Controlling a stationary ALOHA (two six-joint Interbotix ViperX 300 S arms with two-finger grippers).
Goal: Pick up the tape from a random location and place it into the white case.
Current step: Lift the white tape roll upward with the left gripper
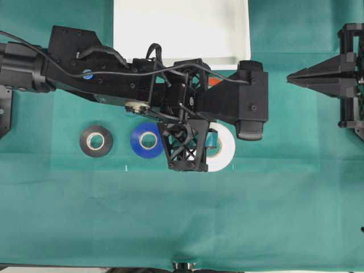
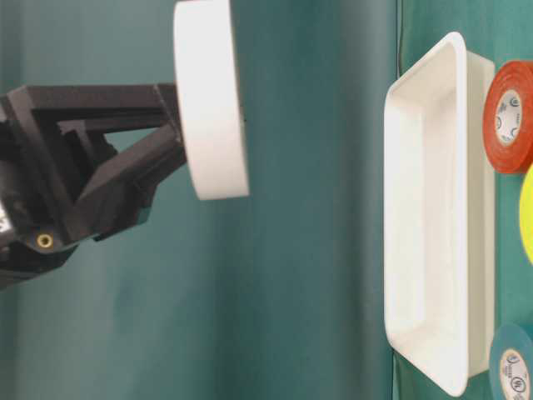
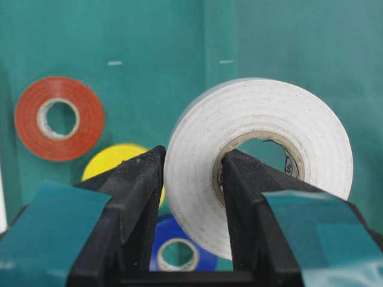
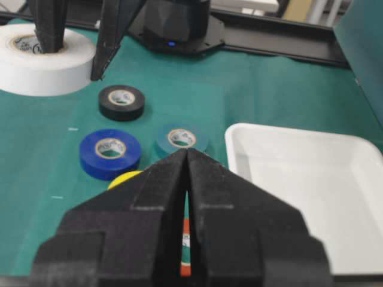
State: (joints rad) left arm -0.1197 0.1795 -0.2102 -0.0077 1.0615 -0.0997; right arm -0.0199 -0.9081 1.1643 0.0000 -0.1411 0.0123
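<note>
Green cloth covers the desk point(image 1: 256, 216), white case point(image 1: 182, 28) at the top edge of the overhead view. Left hand point(image 3: 191, 179) is clenched on the tape point(image 3: 263, 155): one finger point(image 3: 134, 203) outside the roll, the other through the pale core, pinching the wall of the ring. In the table-level view the tape point(image 2: 210, 98) hangs in the air off the cloth, well apart from the case point(image 2: 433, 208). From overhead the tape point(image 1: 224, 151) peeks out from under the left arm, below the case and right of the blue roll point(image 1: 145, 139). Black roll point(image 1: 95, 141) lies left of the blue one, both flat on the cloth. Right hand point(image 1: 293, 78) sits at the right edge, jaws pressed together, grasping nothing, tip pointing toward the middle. Its wrist view shows a teal roll point(image 4: 181, 139) just past the fingertips, the blue and black rolls beyond, a sliver of yellow roll point(image 4: 122, 178) at its side. Left wrist view shows an orange-red roll point(image 3: 58, 118) and the yellow roll point(image 3: 114, 160) lying on the cloth below the held tape. Orange-red roll point(image 2: 508, 117) lies just beside the case in the table-level view.
</note>
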